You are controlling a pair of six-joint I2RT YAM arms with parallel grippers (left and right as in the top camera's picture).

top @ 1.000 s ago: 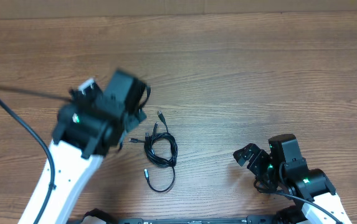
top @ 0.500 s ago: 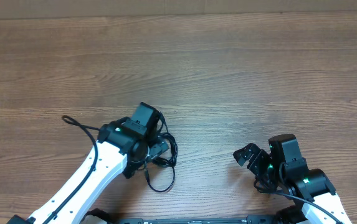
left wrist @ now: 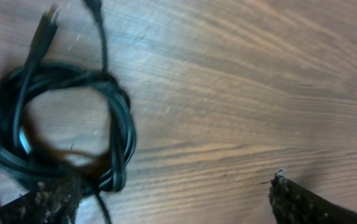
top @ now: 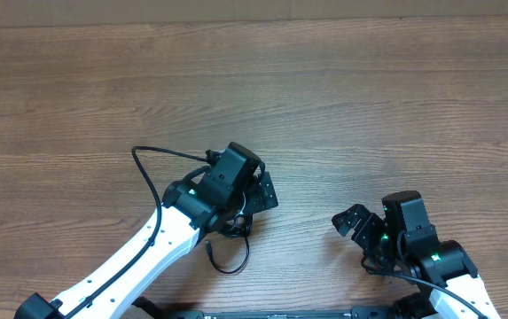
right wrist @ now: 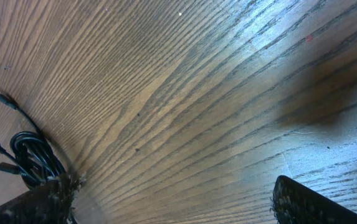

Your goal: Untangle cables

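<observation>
Two cables (left wrist: 127,134) coiled on wood-grain table (top: 369,89); left hand (left wrist: 166,202), right hand (right wrist: 172,202) both apart.

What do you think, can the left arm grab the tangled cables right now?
Probably yes: the left end effector hangs open just above the cables, with nothing covering them.

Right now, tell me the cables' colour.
The cables are black, clearest in the left wrist view.

- Overhead: bright, even light; tabletop (top: 369,106) sharp, shadows faint.
- Left wrist: cables (left wrist: 123,134) softly blurred.
- Right wrist: glare at 1 o'clock, dark smeared shadow at 3 o'clock.
</observation>
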